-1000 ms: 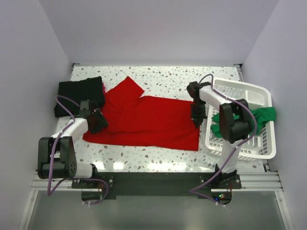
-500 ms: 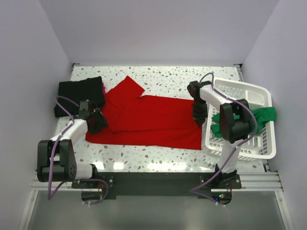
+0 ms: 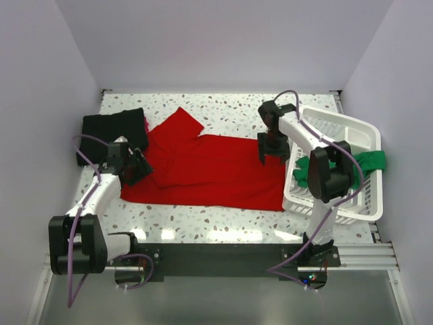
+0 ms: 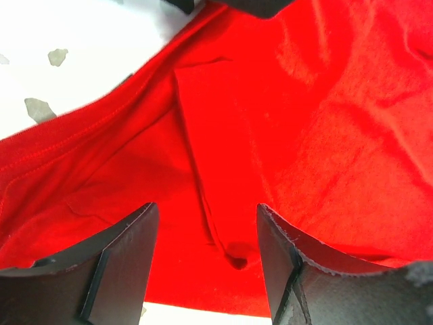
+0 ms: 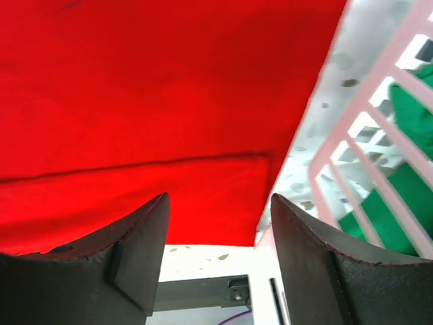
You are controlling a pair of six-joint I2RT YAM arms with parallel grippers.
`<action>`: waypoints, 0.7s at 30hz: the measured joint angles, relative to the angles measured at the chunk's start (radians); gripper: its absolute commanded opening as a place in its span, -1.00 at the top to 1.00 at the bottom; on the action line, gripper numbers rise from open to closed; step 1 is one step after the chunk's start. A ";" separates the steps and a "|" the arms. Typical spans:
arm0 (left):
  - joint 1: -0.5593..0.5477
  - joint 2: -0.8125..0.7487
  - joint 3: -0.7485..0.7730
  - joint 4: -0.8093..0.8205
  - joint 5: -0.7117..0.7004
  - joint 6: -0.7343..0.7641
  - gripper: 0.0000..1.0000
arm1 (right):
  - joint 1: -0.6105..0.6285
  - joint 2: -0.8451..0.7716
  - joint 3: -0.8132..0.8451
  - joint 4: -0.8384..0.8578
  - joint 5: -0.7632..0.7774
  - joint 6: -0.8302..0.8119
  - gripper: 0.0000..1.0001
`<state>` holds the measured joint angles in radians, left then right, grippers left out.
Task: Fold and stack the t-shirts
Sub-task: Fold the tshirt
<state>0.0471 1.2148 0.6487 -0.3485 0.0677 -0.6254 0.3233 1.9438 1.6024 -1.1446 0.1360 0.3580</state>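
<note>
We see a speckled white table between pale walls, the red shirt spread across it.
Both claws are spread and hold nothing: left gripper over the red shirt's left edge, right gripper over its right end. Our top view shows the black shirt left of it; the basket with the green shirt is on its right.

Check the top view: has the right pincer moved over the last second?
Yes. The right pincer has gone toward the table's far edge and a little left, and now hangs open over the red t-shirt.
</note>
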 measured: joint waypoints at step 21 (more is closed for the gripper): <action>-0.018 0.054 -0.009 0.016 0.093 -0.003 -0.15 | 0.150 0.002 -0.156 0.150 -0.229 -0.003 -0.32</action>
<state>0.0292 1.2690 0.6399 -0.3321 0.1612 -0.6281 0.4732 1.9457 1.4467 -0.9947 -0.0929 0.3546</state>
